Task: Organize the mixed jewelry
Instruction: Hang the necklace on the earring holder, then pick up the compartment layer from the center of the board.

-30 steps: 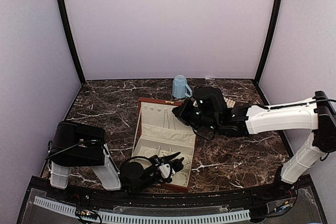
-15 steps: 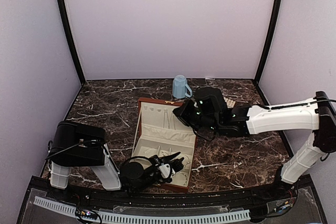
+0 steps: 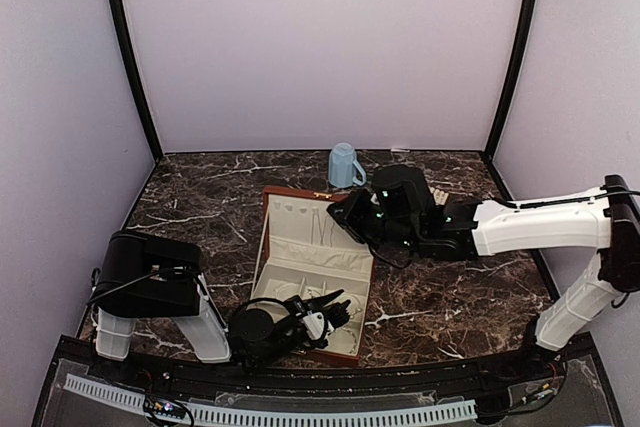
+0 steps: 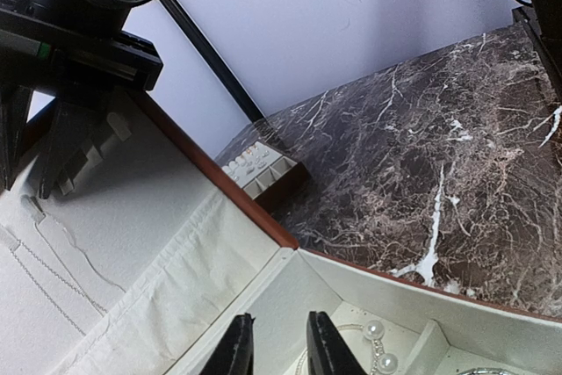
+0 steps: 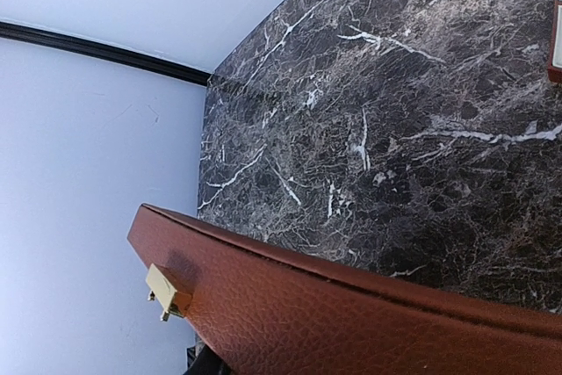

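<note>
1. So there's a reddish-brown leather box (image 3: pixel 262 247) with cream lining, open in the middle of the dark marble table (image 3: pixel 200 197). Its lid stands up at the far end.
2. The left gripper (image 3: pixel 335 309) hangs over the near end of the box. Its wrist view shows the two black fingers (image 4: pixel 237 350) a little apart with only cream lining in the gap, so the jaws are loose and not holding anything.
3. The mixed jewelry (image 4: pixel 376 329) is spread around. A few pearly beads on a thin loop lie in a near compartment, just right of the left gripper's fingers. Thin silvery chains (image 4: pixel 88 261) lie against the lid lining.
4. The right gripper (image 3: pixel 340 215) is over the far part of the box, at the lid. Seen from the left wrist, its dark fingers (image 4: pixel 70 142) point down at the lining and look parted. It looks released, and I can't see anything pinched between them.
5. The right wrist view mostly shows the brown outside of the lid, with a small brass clasp (image 5: pixel 167 292) and marble beyond.
6. A pale blue mug (image 3: pixel 345 165) stands just past the box at the far side.
7. A flat cream slotted tray (image 4: pixel 263 169) with tiny pale specks in it sits on the marble to the far right of the box.
</note>
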Robot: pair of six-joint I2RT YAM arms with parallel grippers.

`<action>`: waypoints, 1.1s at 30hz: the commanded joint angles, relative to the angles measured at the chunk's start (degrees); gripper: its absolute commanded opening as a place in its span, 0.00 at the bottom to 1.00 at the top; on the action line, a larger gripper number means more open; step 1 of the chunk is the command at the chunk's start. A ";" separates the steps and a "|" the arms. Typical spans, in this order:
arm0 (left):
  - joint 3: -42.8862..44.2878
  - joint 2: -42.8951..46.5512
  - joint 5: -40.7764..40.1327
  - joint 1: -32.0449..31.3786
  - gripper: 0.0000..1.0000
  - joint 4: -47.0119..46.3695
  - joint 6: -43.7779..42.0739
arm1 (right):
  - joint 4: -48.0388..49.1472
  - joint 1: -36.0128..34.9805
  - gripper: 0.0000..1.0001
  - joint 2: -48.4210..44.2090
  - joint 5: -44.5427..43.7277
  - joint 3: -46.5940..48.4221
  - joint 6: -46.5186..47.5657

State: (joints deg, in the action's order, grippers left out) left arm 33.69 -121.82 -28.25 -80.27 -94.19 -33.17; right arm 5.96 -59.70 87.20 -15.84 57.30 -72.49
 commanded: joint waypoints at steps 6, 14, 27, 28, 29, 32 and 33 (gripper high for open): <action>-0.95 -2.90 -1.18 -1.38 0.25 1.60 0.18 | -5.76 0.55 0.27 -1.75 -2.68 -1.08 0.54; 0.13 -1.59 -3.01 -1.38 0.36 -0.89 -1.63 | -9.60 0.55 0.31 -5.03 0.41 -2.37 5.56; 7.54 5.64 -3.43 -1.31 0.45 11.80 -3.32 | -11.33 0.75 0.40 -15.86 4.83 -6.93 20.34; 8.01 6.33 -3.97 -1.30 0.46 12.64 -3.53 | -11.97 0.80 0.40 -16.89 4.11 -7.36 20.96; 8.25 6.68 -4.25 -1.32 0.47 13.58 -3.64 | -12.79 0.98 0.40 -17.92 3.37 -7.64 21.33; 8.73 9.26 -5.82 -1.26 0.50 14.94 -3.85 | -17.31 2.41 0.41 -20.74 0.99 -7.73 21.69; 8.60 10.82 -6.10 -1.24 0.52 15.89 -3.80 | -18.83 2.98 0.40 -21.85 -0.01 -7.73 22.07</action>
State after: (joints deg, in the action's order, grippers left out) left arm 41.39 -116.88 -31.99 -81.28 -81.73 -36.42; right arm -8.23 -58.81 68.77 -12.23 50.19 -53.47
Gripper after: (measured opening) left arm 0.493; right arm 0.405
